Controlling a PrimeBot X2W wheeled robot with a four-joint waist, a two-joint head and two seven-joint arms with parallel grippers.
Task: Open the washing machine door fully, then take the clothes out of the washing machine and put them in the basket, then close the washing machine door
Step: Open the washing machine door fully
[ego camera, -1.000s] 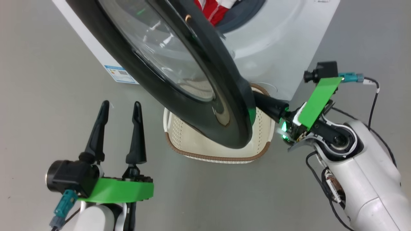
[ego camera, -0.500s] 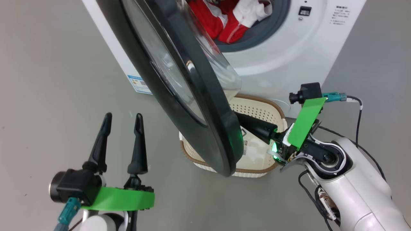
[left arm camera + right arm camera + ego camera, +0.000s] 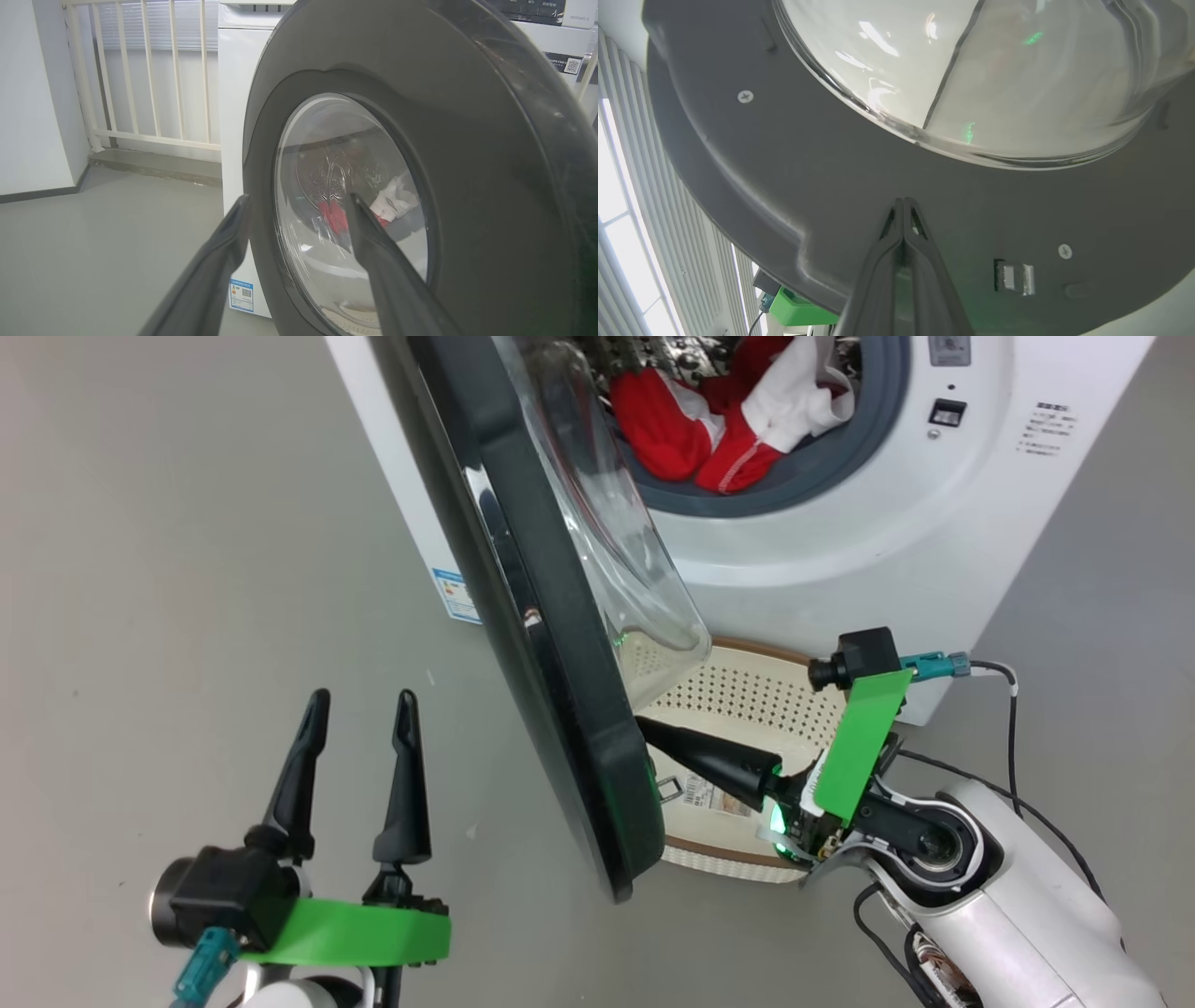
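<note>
**Step in hand:** opening the washing machine door [image 3: 560, 709] fully. In the head view it stands nearly edge-on, running from top centre to bottom centre. I judge it about half open.

**Grippers:** the right gripper [image 3: 646, 725] has its jaws pressed together, holding nothing. Its tip bears on the door's inner face near the lower rim; in the right wrist view the tip [image 3: 903, 201] sits just left of the metal latch [image 3: 1014, 278]. The left gripper [image 3: 360, 700] is at lower left with its jaws spread and empty, on the door's outer side.

**To do it well (judgement):**
- Push along the hinge arc and keep contact on the matt grey plastic ring, not the glass bowl window [image 3: 607, 551]. The window is smooth and domed, so a tip would likely skid.
- Move the left gripper aside, as it looks to lie in the swing path.
- Clearance between the door and the basket [image 3: 747, 695] cannot be told.

**Materials:**
- Door outer face: glossy black.
- Clothes [image 3: 691, 429]: soft red and white fabric, crumpled in the steel perforated drum [image 3: 653, 350] at top centre, behind the grey rubber ring [image 3: 840, 457].
- Washing machine [image 3: 840, 551]: smooth white.
- Basket: cream perforated plastic with a brown woven-look rim, empty, on the floor at centre right below the door.
</note>
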